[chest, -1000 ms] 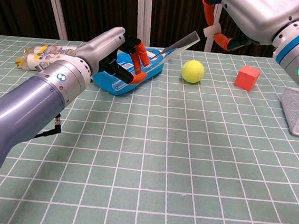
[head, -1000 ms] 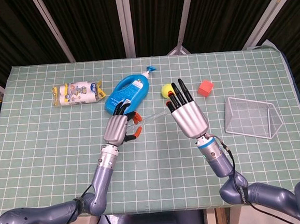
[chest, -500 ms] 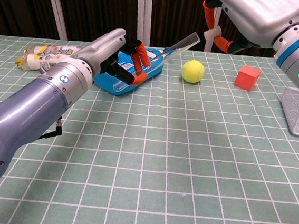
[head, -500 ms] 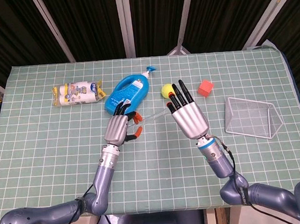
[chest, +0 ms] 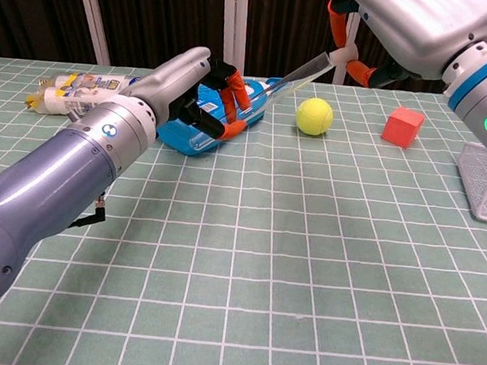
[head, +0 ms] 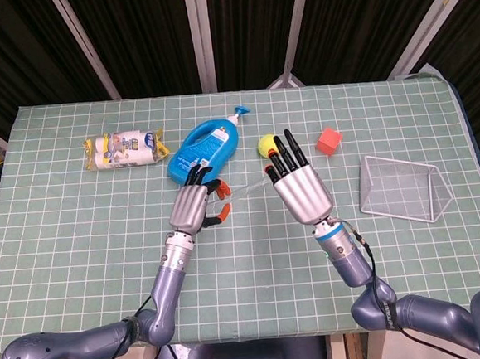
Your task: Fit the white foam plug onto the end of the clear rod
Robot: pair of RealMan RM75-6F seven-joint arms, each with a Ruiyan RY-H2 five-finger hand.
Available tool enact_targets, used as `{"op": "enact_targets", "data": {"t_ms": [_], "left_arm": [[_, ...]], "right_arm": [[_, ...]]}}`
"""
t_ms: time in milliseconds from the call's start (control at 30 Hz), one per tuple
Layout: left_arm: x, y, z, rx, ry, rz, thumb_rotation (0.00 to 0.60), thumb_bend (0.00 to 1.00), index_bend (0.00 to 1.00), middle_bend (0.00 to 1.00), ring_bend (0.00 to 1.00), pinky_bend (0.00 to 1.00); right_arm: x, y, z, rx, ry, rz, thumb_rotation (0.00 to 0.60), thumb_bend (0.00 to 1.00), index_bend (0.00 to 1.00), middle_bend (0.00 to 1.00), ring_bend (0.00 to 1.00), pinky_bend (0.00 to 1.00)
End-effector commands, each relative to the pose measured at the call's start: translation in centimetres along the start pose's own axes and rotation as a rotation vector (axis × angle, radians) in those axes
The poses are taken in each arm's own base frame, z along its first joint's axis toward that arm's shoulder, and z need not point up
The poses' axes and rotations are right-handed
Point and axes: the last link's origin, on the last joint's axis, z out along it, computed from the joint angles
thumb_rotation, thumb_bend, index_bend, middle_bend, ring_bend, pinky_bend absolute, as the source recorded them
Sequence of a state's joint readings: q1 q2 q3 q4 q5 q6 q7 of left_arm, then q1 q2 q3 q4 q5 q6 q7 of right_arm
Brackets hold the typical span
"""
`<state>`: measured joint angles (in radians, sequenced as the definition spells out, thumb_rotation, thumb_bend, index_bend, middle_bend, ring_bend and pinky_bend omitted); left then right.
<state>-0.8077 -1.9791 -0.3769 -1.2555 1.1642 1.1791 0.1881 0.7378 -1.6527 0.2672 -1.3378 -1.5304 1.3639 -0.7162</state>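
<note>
My left hand (head: 194, 206) (chest: 202, 92) grips the lower end of the clear rod (chest: 281, 81) (head: 242, 190), which slants up and to the right above the table. My right hand (head: 300, 188) (chest: 388, 28) is raised to the right and pinches the white foam plug (chest: 344, 55) between thumb and finger. In the chest view the plug touches the rod's upper tip. In the head view the right hand's back hides the plug.
A blue detergent bottle (head: 207, 145) lies right behind my left hand. A yellow tennis ball (chest: 314, 116), a red cube (chest: 402, 126) and a wire basket (head: 401, 188) are to the right. A wrapped packet (head: 122, 149) lies at the far left.
My right hand has barely moved, and the rod's tip has come to meet the plug. My left hand with the rod has shifted slightly right.
</note>
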Motion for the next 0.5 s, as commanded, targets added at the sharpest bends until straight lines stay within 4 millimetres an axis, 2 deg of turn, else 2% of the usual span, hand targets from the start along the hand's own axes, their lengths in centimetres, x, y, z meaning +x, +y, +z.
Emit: {"op": "enact_targets", "data": {"t_ms": [33, 500], "left_arm": [[-0.03, 0.1, 0.01, 0.001, 0.0, -0.005, 0.6, 0.67, 0.57, 0.59, 0.14, 0.01], [-0.24, 0.3, 0.13, 0.0, -0.002, -0.001, 0.6, 0.67, 0.57, 0.59, 0.14, 0.01]], "right_arm": [[0.04, -0.04, -0.02, 0.001, 0.0, 0.001, 0.6, 0.39, 0.6, 0.32, 0.14, 0.02], [-0.12, -0.17, -0.23, 0.003, -0.008, 0.005, 0.6, 0.39, 0.6, 0.32, 0.14, 0.02]]}}
